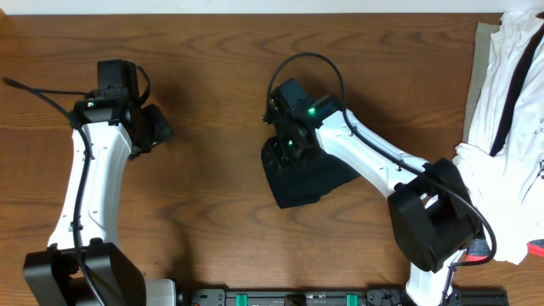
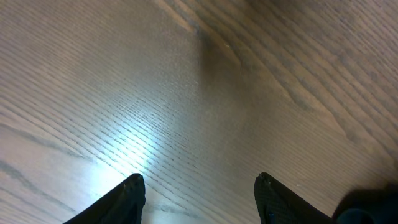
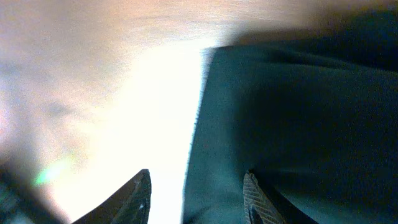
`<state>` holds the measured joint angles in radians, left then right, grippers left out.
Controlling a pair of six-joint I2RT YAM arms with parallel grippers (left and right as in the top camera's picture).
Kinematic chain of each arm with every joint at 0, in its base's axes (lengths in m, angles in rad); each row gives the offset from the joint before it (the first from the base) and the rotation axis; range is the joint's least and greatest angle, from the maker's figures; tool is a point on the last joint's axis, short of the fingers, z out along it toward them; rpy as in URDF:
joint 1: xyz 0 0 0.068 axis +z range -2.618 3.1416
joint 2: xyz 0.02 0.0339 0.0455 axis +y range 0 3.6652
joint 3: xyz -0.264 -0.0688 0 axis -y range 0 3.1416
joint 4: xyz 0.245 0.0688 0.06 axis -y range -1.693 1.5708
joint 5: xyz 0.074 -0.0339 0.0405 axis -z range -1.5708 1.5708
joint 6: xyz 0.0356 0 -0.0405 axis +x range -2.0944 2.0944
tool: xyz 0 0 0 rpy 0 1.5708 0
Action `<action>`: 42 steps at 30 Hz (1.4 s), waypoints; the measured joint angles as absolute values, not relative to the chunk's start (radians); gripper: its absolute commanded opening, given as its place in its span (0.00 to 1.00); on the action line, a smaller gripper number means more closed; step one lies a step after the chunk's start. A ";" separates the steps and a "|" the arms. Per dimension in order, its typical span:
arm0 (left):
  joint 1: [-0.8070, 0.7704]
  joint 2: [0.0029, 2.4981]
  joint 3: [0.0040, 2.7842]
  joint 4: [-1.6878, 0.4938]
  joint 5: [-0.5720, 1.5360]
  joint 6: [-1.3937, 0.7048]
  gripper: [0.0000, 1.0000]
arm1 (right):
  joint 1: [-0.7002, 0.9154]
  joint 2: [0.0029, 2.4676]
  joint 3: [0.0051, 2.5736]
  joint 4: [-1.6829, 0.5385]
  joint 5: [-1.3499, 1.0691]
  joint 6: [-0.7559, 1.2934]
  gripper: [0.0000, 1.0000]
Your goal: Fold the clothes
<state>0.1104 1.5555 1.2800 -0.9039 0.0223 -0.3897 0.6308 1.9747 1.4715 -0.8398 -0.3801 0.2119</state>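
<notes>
The clothes [image 1: 319, 183] are a black garment lying as a small folded bundle at the middle of the wooden table [image 1: 212, 212]. My right gripper [image 1: 280, 157] hovers over the bundle's left part. In the right wrist view its jaws [image 3: 196, 177] stand apart, with the dark cloth [image 3: 298, 112] spread flat below and its left edge running between the fingertips; nothing is pinched. Far to the left, my left gripper [image 1: 160, 127] is over bare wood, and its wrist view shows it open [image 2: 199, 180] with only table between the fingers.
A pile of white garments with black straps [image 1: 510, 93] fills the table's right edge. A small red item [image 1: 537, 248] shows at the far right. The arms' base rail [image 1: 297, 297] runs along the front edge.
</notes>
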 measured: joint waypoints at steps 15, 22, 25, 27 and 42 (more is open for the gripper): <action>-0.026 1.555 1.280 -0.811 0.210 -0.368 0.06 | 0.293 1.845 1.472 -0.910 -0.604 0.047 0.57; -0.186 1.556 1.280 -0.817 0.316 -0.354 0.06 | 0.200 1.823 1.475 -1.002 -0.485 0.033 0.01; -0.245 1.562 1.280 -0.812 0.341 -0.346 0.06 | 0.197 1.823 1.474 -1.014 -0.434 0.033 0.01; -0.281 1.577 1.280 -0.802 0.355 -0.342 0.06 | 0.197 1.823 1.468 -1.012 -0.410 0.033 0.01; -0.408 1.740 1.280 -0.693 0.424 -0.339 0.06 | 0.197 1.823 1.220 -0.805 -0.384 0.032 0.01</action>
